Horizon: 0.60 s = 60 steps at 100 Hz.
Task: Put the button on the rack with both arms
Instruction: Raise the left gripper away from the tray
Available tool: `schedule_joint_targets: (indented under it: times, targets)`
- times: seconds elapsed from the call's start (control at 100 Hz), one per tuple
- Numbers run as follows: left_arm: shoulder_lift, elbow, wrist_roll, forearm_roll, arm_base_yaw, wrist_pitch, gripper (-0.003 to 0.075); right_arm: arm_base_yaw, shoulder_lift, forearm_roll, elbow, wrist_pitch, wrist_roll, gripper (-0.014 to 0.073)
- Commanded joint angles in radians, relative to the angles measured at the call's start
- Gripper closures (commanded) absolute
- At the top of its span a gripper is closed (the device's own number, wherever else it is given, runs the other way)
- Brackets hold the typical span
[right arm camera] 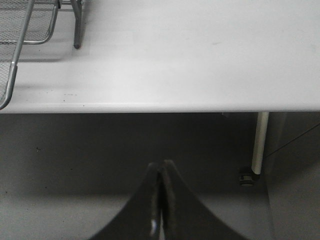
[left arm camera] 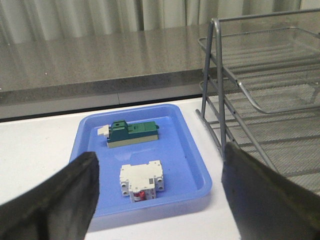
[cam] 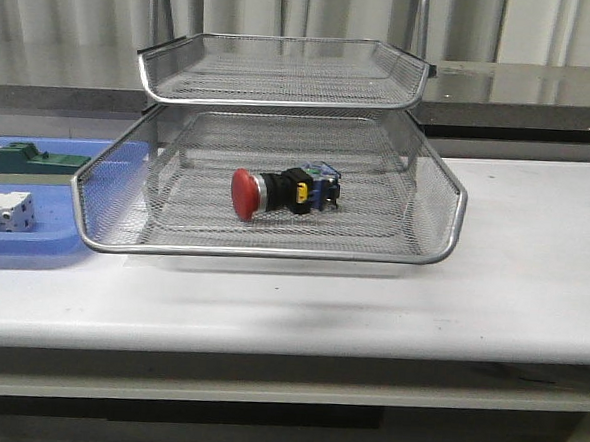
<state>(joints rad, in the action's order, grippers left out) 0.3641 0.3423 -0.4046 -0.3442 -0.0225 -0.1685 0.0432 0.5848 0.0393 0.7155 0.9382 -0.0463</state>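
Observation:
The button (cam: 282,192), red cap to the left with a black, yellow and blue body, lies on its side in the lower tier of the silver wire-mesh rack (cam: 273,252). Neither arm shows in the front view. In the left wrist view my left gripper (left arm camera: 160,165) stands open over the table near the blue tray, nothing between its fingers (left arm camera: 70,190); the rack (left arm camera: 260,90) is beside it. In the right wrist view my right gripper (right arm camera: 161,167) is shut on nothing, held off the table's front edge, with a corner of the rack (right arm camera: 30,30) in sight.
A flat blue tray (left arm camera: 197,175) left of the rack holds a green block (left arm camera: 134,133) and a white breaker-like block (left arm camera: 141,180); the tray (cam: 33,250) also shows in the front view. A table leg (right arm camera: 260,145) stands below the table edge.

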Motion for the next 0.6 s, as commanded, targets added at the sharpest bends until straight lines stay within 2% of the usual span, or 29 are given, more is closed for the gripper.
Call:
schedule_joint_targets:
  times: [0.0, 0.36, 0.46, 0.59]
  targets:
    - [-0.037, 0.017, 0.009, -0.02, 0.0, 0.125, 0.0215, -0.008, 0.0, 0.014, 0.034, -0.057, 0.003, 0.0662]
    - [-0.065, 0.012, 0.009, -0.02, 0.0, 0.128, 0.0224, -0.008, 0.0, 0.014, 0.034, -0.057, 0.003, 0.0662]
    - [-0.065, 0.012, 0.009, -0.02, 0.0, 0.128, 0.0295, -0.008, 0.0, 0.014, 0.034, -0.057, 0.003, 0.0662]
    - [-0.065, 0.012, 0.009, -0.02, 0.0, 0.128, 0.0456, -0.008, 0.0, 0.014, 0.034, -0.057, 0.003, 0.0662]
